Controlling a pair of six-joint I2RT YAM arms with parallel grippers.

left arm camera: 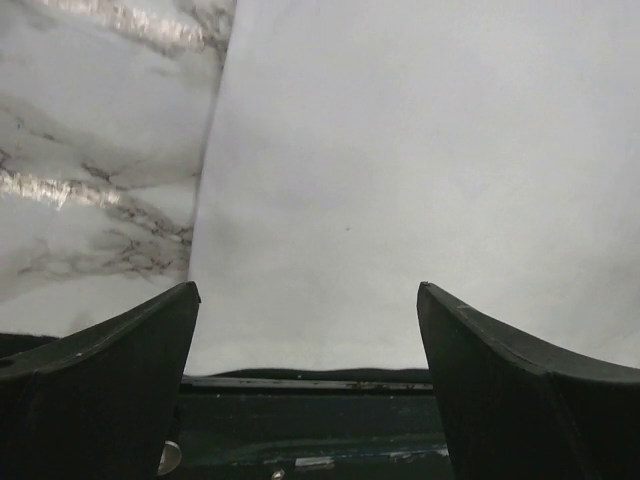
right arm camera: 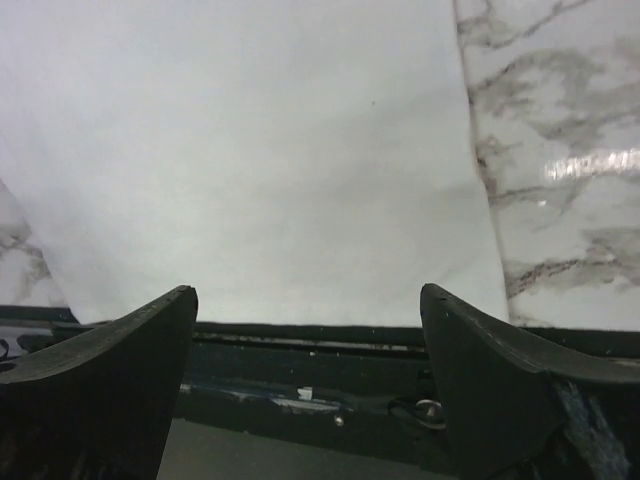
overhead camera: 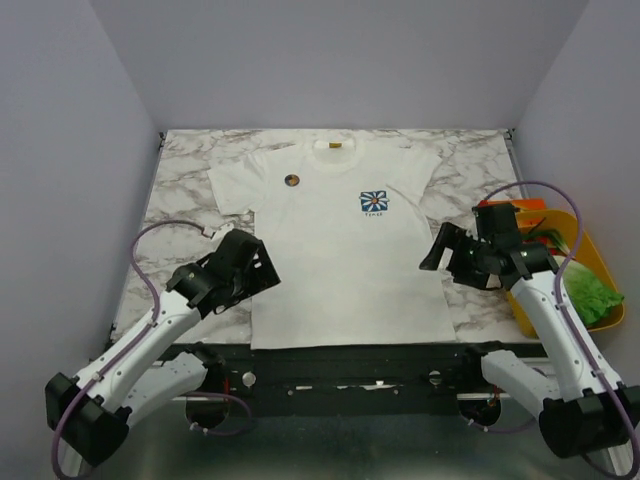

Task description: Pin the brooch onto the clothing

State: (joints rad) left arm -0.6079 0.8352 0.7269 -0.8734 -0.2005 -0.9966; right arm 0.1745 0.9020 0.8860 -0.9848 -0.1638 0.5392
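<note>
While the left pincer (left arm camera: 308,290) and right pincer (right arm camera: 308,292) hover spread wide and empty, the brooch (overhead camera: 292,180), tiny, round, dark-rimmed with an orange-brown centre, sits on the white T-shirt (overhead camera: 330,260) near its collar, lying flat on the tabletop (overhead camera: 180,185).

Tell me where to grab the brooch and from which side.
Probably pinch its dark rim from straight above: the brooch lies flat on the T-shirt, upper chest, so only its edge offers purchase. The left gripper, open, is on its side.
</note>
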